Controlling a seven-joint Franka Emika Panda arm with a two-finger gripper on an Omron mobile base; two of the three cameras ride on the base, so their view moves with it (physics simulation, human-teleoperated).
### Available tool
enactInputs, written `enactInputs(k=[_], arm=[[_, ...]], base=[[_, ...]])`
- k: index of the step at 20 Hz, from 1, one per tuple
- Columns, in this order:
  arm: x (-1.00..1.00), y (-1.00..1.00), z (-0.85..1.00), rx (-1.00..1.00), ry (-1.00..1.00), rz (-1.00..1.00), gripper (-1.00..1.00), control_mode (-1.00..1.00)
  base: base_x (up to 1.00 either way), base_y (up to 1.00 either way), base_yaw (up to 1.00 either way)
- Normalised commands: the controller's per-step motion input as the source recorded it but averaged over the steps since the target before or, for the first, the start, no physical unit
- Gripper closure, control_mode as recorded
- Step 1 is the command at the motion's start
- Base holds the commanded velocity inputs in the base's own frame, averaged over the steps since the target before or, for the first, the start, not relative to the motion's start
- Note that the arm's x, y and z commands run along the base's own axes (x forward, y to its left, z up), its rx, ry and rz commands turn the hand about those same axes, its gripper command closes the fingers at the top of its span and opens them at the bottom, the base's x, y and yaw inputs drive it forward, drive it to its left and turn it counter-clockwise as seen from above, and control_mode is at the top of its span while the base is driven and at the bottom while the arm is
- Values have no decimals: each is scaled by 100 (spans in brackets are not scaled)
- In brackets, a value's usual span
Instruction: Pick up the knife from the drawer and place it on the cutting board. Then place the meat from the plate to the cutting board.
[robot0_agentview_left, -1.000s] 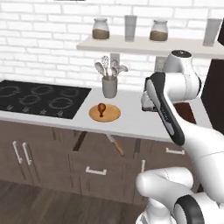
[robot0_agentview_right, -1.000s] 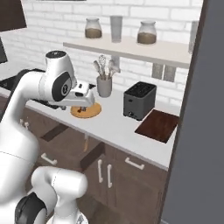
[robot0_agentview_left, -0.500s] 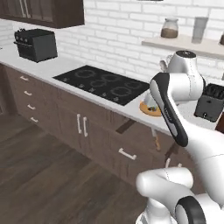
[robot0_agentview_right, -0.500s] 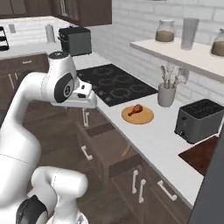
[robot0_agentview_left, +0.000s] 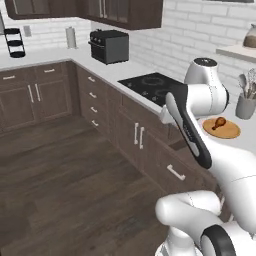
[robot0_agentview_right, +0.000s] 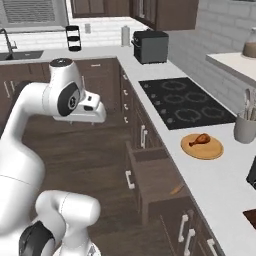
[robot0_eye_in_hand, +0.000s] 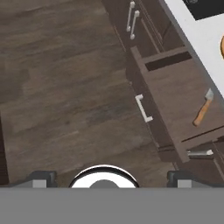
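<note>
Dark-brown wood of the open drawer sat at the right of the hand view, pulled out from the cabinet run, its silver bar handle facing the floor. Versus 1.0 s and 0.5 s earlier, both base views had shifted wholesale: toaster, cutting board and shelf had moved to the right edge of the frame or out of it, and the corner of the kitchen with the black toaster oven had come further in. Judged as base rotation, not movement of objects. The robot seemed to be repositioning alongside the bench for access to the drawer; no pick had begun.

The knife, orange handle with a grey blade, lay diagonally on the drawer floor near its far side; it also showed as a small orange sliver in the right base view. The meat rested on the plate on the bench, just beside the black cooktop and near the grey utensil holder.

The pincer hung over open floor, well apart from the drawer and to the side of it. Its fingers were spread wide; nothing appeared between them. Next move, by judgement: carry the hand over the drawer and descend on the knife handle.
</note>
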Motion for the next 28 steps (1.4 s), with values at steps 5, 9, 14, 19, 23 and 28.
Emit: enactInputs(k=[5, 9, 14, 19, 23, 28], arm=[[0, 0, 0, 0, 0, 0, -100, 100], [0, 0, 0, 0, 0, 0, -100, 100], [0, 0, 0, 0, 0, 0, -100, 100], [0, 0, 0, 0, 0, 0, -100, 100], [0, 0, 0, 0, 0, 0, -100, 100], [0, 0, 0, 0, 0, 0, -100, 100]], base=[[-52, -42, 5], [0, -56, 9], [3, -73, 40], [0, -40, 48], [6, -12, 18], [2, -46, 11]])
